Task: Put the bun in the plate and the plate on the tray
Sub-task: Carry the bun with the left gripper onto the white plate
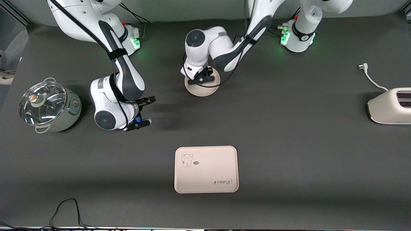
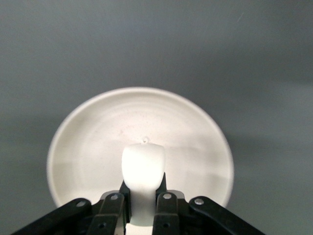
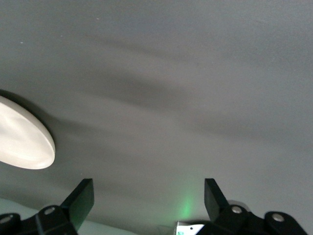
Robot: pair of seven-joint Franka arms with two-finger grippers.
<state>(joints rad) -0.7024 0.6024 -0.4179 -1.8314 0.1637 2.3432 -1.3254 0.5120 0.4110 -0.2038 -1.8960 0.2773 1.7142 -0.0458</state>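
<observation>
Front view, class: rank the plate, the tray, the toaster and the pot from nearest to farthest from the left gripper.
1. Plate: directly under the left gripper, which holds the bun over it.
2. Tray: nearer the front camera than the plate.
3. Pot and toaster: at the right arm's and left arm's ends of the table; the pot is nearer.

Even, fairly bright overhead light falls on the dark table (image 1: 289, 134), leaving soft, diffuse shadows beside the arms and the tray (image 1: 206, 169). In the left wrist view the bun (image 2: 143, 169) and plate (image 2: 93, 147) glare nearly white, with detail washed out. The right wrist view is softly blurred, with broad shadow bands and a green glow.
</observation>
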